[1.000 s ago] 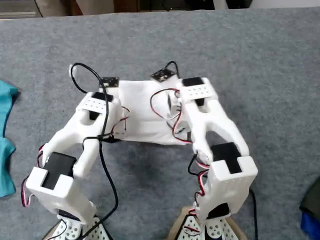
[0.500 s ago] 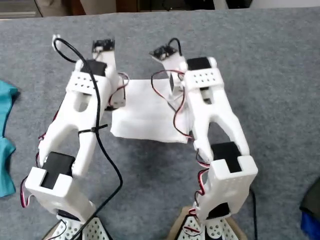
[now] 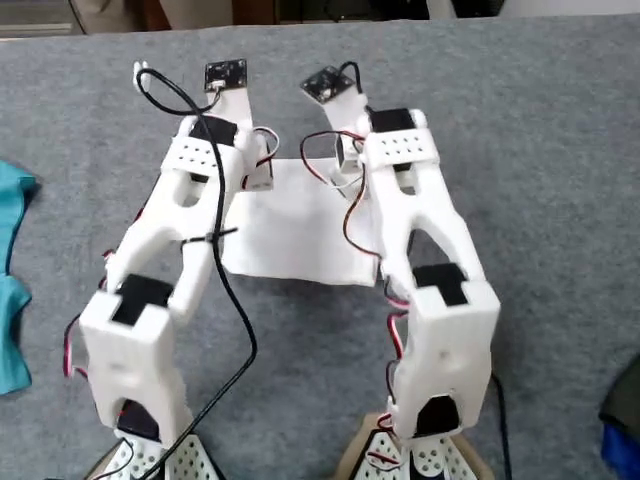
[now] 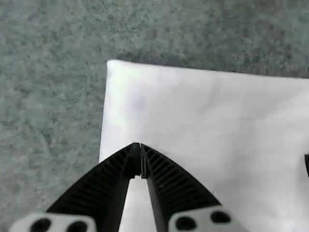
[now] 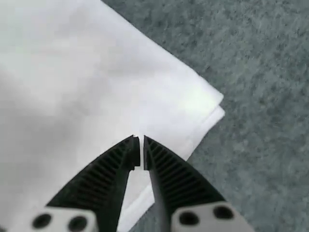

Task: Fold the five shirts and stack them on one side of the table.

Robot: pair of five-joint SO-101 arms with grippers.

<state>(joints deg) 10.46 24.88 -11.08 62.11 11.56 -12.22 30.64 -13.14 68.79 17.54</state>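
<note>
A white folded shirt (image 3: 290,235) lies flat on the grey table (image 3: 520,150), between my two arms. My left gripper (image 3: 260,178) hangs over the shirt's far left corner. In the left wrist view that gripper (image 4: 140,162) is shut with nothing in it, above the white cloth (image 4: 207,116). My right gripper (image 3: 345,165) is over the far right part of the shirt. Its fingers (image 5: 139,153) are shut and empty too, just above the shirt's layered corner (image 5: 203,104).
A teal shirt (image 3: 12,290) lies at the table's left edge. Dark and blue cloth (image 3: 622,420) shows at the near right edge. Bare grey table surrounds the white shirt on every side.
My left arm has stretched from the shirt's near left side to its far left corner. The right arm shifted slightly farther away. The white shirt now shows more between the arms.
</note>
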